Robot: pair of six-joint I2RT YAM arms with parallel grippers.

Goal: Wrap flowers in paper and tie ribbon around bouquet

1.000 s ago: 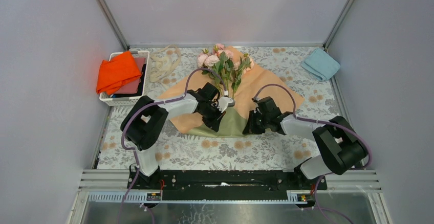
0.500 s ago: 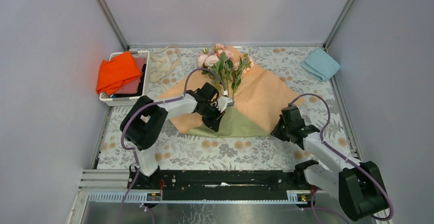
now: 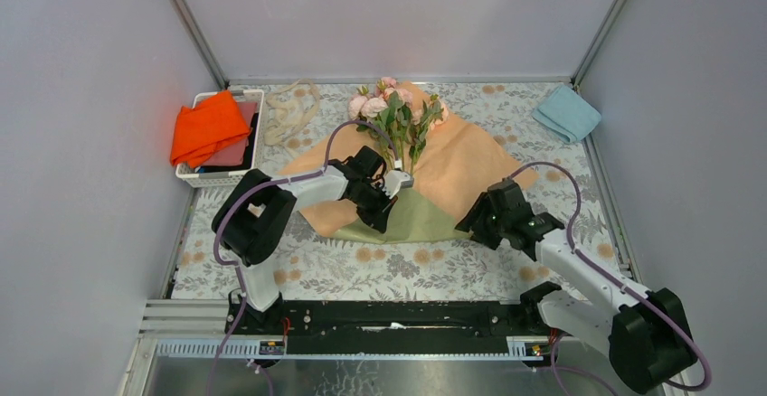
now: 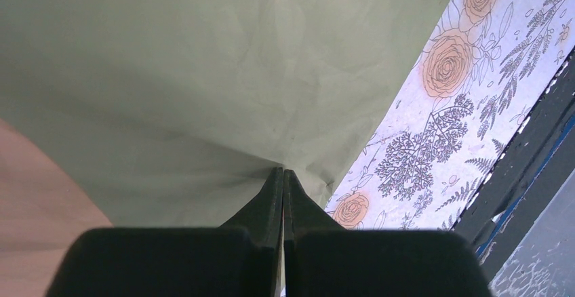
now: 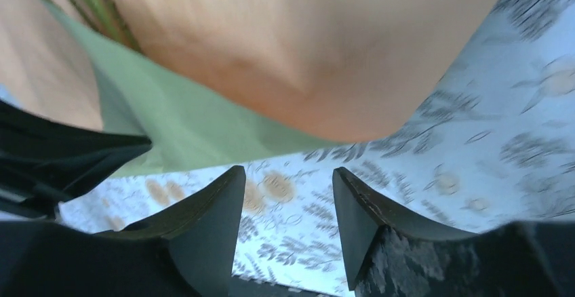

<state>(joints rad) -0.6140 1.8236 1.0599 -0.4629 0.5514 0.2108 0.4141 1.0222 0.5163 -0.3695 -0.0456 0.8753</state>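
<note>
Wrapping, judged from the top view, and not yet a cone: flowers (image 3: 395, 111) laid blooms-far across the middle of the paper (image 3: 466, 165), peach face up, near corner folded olive-side-up over the stem ends. Held there by the left gripper (image 3: 384, 218), shut on that olive fold. Poised at the right near edge of the sheet, the right gripper (image 3: 478, 218); touching it or just off it, cannot tell from here. Ribbon (image 3: 289, 111) heaped far left beside the basket (image 3: 194, 174), apparently not yet in play. Looking through the left wrist: jaws pressed together on a puckered pinch of olive paper, floral table cover (image 4: 441, 100) off to the right. Looking through the right wrist: fingers (image 5: 210, 215) well parted and empty, over bare table cover just short of the peach edge, green stems glimpsed at top left. Next, most likely: getting under that right edge, closing on it, and carrying it leftward over the stems without dragging the bunch, with the left pinch released.
</note>
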